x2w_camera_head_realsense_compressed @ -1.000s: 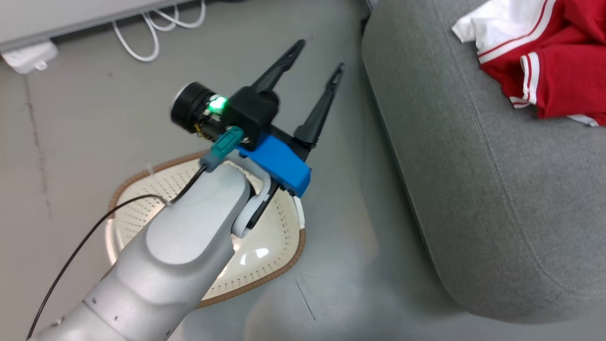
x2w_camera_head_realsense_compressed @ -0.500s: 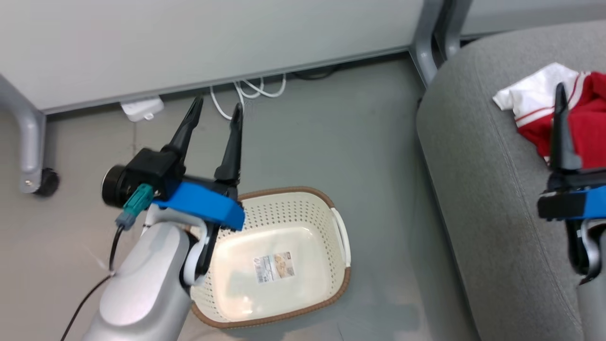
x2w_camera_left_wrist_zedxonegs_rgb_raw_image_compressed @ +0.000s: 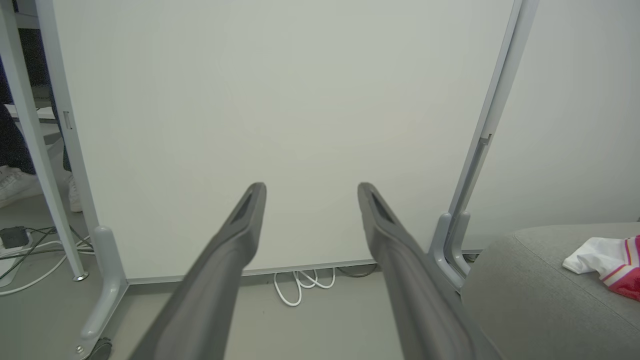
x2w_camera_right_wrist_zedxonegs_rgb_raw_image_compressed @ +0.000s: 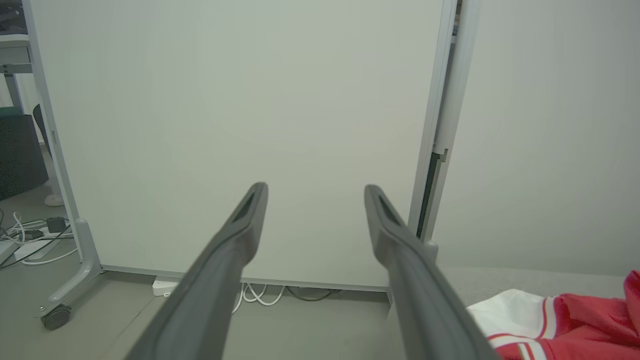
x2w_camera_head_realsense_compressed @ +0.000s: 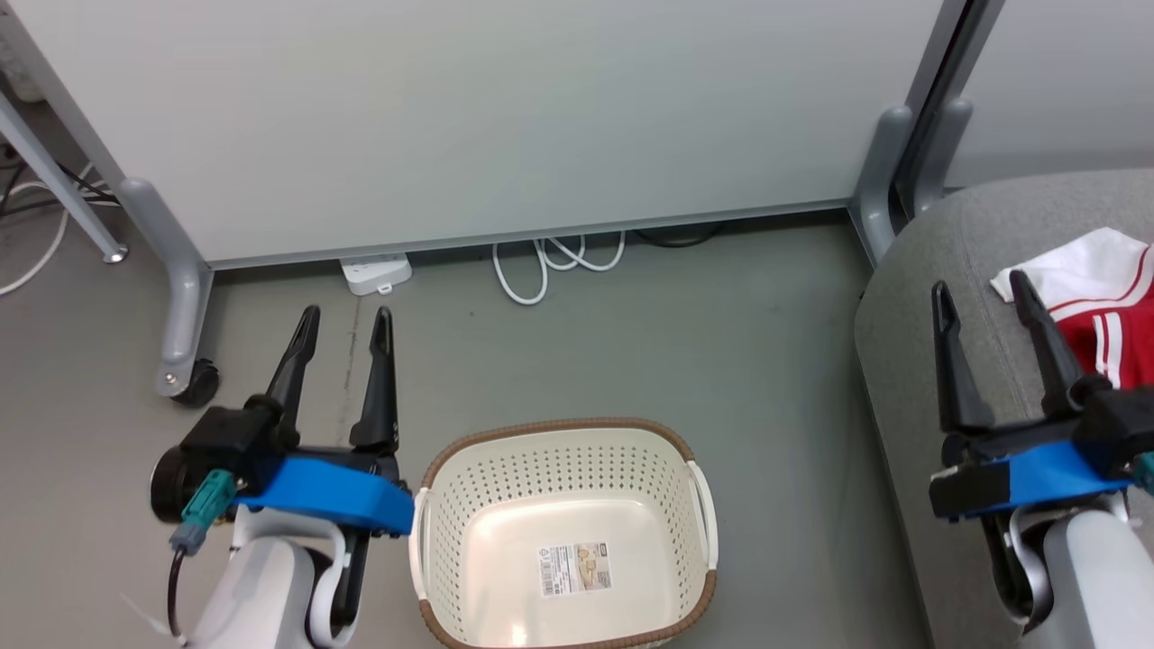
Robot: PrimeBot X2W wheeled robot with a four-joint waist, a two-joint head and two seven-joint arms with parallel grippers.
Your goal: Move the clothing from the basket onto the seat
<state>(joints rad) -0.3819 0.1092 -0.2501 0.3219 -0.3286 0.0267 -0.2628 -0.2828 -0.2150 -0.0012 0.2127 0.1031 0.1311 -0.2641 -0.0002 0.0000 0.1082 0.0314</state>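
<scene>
The cream perforated basket (x2w_camera_head_realsense_compressed: 694,491) with a brown rim stands on the floor at the bottom middle of the head view, a label on its bare bottom. Red and white clothing (x2w_camera_head_realsense_compressed: 1104,315) lies on the grey seat (x2w_camera_head_realsense_compressed: 911,361) at the right edge, and also appears as clothing (x2w_camera_left_wrist_zedxonegs_rgb_raw_image_compressed: 607,262) on the seat (x2w_camera_left_wrist_zedxonegs_rgb_raw_image_compressed: 530,300) in the left wrist view and as clothing (x2w_camera_right_wrist_zedxonegs_rgb_raw_image_compressed: 560,310) in the right wrist view. My left gripper (x2w_camera_head_realsense_compressed: 346,317) hovers open left of the basket, holding nothing. My right gripper (x2w_camera_head_realsense_compressed: 981,286) is open over the seat's left part, just left of the clothing.
A pale partition wall (x2w_camera_head_realsense_compressed: 469,117) on grey wheeled feet (x2w_camera_head_realsense_compressed: 185,361) stands behind the basket. White cables (x2w_camera_head_realsense_compressed: 550,261) and a power strip (x2w_camera_head_realsense_compressed: 376,273) lie at its base. A grey post (x2w_camera_head_realsense_compressed: 888,171) rises beside the seat. Grey floor (x2w_camera_head_realsense_compressed: 721,361) lies between basket and seat.
The head view has swung up and left, bringing the wall and whole basket into view. Both arms now sit low at either side, fingers pointing away, still open.
</scene>
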